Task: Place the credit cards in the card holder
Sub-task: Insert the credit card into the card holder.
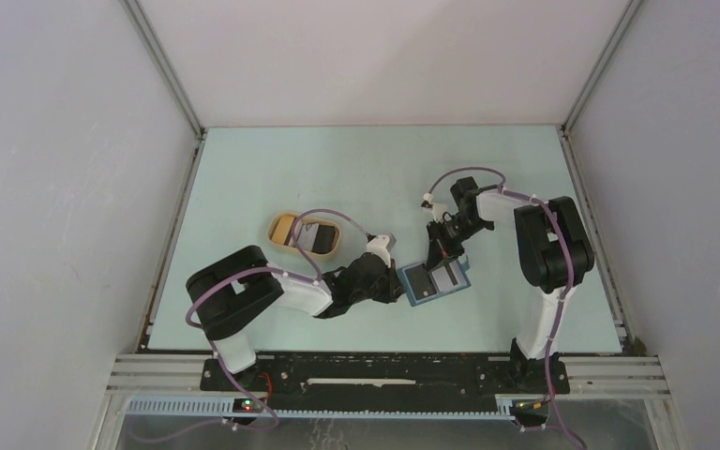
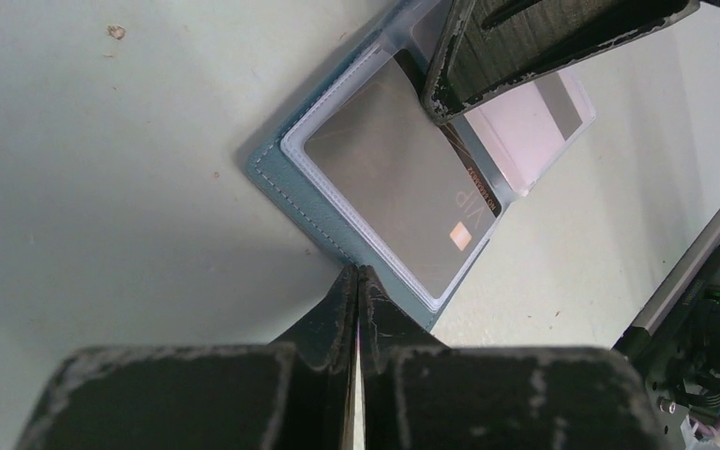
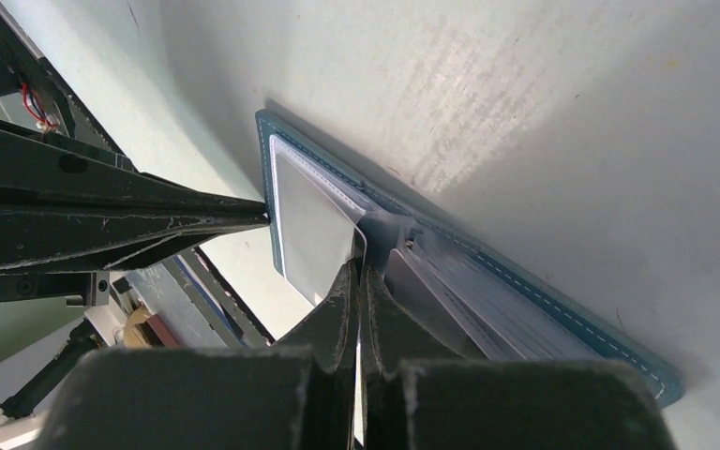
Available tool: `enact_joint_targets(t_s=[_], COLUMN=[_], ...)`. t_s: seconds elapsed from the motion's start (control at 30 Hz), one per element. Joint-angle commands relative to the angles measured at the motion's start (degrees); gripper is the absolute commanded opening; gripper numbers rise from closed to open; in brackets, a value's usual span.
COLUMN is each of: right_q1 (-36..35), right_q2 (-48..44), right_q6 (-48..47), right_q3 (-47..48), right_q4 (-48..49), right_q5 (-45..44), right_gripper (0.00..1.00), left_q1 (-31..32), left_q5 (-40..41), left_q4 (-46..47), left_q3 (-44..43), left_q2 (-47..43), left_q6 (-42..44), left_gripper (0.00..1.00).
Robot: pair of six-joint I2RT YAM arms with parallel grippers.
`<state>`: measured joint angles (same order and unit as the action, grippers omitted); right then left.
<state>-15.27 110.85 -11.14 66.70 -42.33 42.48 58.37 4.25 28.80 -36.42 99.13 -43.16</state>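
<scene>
Now | teal stitched card holder [image 2: 272, 180] | glossy grey credit card [image 2: 389, 202], apparently sleeved

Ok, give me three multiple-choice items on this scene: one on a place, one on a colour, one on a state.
1. In the top view, where does the tan tray lie relative to the card holder?
A) to its left
B) to its right
C) on top of it

2. The card holder's cover is:
A) red
B) teal-blue
C) yellow

3. The left end effector is:
A) wide open
B) out of view
C) shut

Key:
1 A, the tray sits left of the opened holder.
2 B, its stitched border is teal-blue.
3 C, its fingers meet at the holder's edge.
</scene>
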Motion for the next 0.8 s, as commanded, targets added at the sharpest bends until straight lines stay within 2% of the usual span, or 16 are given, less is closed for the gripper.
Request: enact_joint_targets(t_s=[0.0,0.57,0.77], right_q1=[-1.17,1.71,1.56], right_q2=[1.36,0.80,0.50], right_q6=[0.38,-2.11,-2.82], right_q3=[0.17,0.72,0.89], right_q4=[0.04,-2.06,-2.62], right_q5=[1.20,5.92,5.91], right_gripper=[0.00,0.00,0.08], left_q1=[-0.23,-0.33,-0.36], left_q5=[-0.26,0.17,2.12], left_q4=[-1.77,2.00,5.41], left_q3=[-1.69,4.52,9.13], left_q2=[1.76,-7.17,-13.00], left_q6=[0.18,0.48,1.49], left_gripper=[0.03,0.10,0.11])
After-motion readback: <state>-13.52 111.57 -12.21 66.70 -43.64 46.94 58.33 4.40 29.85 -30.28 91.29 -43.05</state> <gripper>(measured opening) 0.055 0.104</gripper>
